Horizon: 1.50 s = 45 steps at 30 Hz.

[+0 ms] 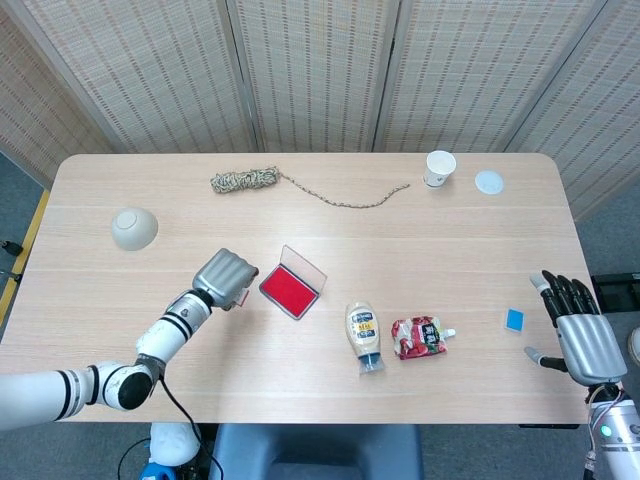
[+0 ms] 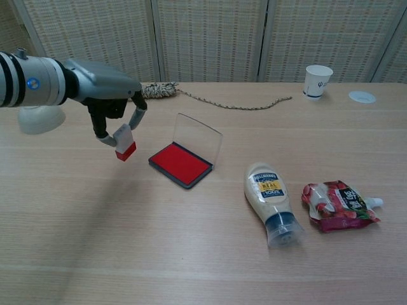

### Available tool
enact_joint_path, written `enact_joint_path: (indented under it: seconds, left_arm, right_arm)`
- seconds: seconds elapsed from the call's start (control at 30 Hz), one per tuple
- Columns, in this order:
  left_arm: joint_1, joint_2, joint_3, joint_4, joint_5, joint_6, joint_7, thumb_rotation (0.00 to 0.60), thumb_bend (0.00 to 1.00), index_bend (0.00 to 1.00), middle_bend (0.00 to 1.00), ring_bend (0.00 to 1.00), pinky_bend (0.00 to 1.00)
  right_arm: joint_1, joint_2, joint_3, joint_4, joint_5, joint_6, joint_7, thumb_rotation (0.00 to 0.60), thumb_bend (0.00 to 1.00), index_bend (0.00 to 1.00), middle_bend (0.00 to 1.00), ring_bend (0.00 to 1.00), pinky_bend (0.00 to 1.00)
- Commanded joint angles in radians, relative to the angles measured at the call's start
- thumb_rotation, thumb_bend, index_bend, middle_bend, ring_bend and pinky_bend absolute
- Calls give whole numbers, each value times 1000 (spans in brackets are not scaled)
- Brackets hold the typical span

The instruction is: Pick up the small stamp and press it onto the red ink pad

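From the chest view we see the left hand holding the small stamp clear of the counter, its fingers pinching the white upper part from either side while the red base hangs below, tilted. The head view hides most of this: there the back of the same hand covers the stamp, and we make out only a sliver of it at the hand's edge, too small to describe.

The stamp sits in the air just left of the red ink pad, not touching it. The pad lies open on the counter, with its clear lid standing up behind the red surface.

Only the head view shows the right hand, at the counter's right edge with its fingers spread and nothing in them, near a small blue tag.

Both views show a mayonnaise bottle lying on its side, a red pouch just beside it, a coil of rope at the back, a paper cup, a round lid and a pale bowl. In the chest view the bowl is partly hidden behind the left arm.
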<state>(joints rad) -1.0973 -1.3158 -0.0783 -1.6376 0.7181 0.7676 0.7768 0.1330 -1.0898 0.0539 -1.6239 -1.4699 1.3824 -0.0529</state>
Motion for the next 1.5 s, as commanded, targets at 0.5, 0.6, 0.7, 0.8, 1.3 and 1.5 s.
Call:
enact_joint_path:
  seconds: [0.5, 0.6, 0.7, 0.8, 1.3, 1.5]
  left_arm:
    - [-188, -109, 8, 148, -185, -101, -20, 600, 531, 772, 1000, 842, 939]
    - [-204, -125, 11, 177, -193, -110, -36, 600, 531, 773, 1000, 842, 940]
    - [-219, -141, 15, 207, -204, -118, -51, 600, 531, 772, 1000, 843, 940]
    - [-235, -158, 19, 234, -220, -131, -65, 600, 531, 773, 1000, 843, 940]
    - [-268, -252, 25, 347, -193, -167, -157, 600, 531, 773, 1000, 844, 940]
    - [-266, -272, 24, 390, -172, -180, -196, 600, 531, 772, 1000, 844, 940]
  right_arm:
    - [9, 14, 8, 18, 28, -30, 47, 600, 103, 0, 0, 0, 0]
    - [10, 16, 12, 21, 35, -33, 54, 600, 103, 0, 0, 0, 0]
    - [10, 19, 14, 23, 39, -35, 61, 600, 104, 0, 0, 0, 0]
    - [9, 22, 16, 23, 43, -36, 72, 600, 103, 0, 0, 0, 0]
    - [-2, 34, 18, 27, 41, -17, 99, 600, 107, 0, 0, 0, 0]
    - [-3, 35, 19, 30, 44, -18, 103, 600, 108, 0, 0, 0, 0]
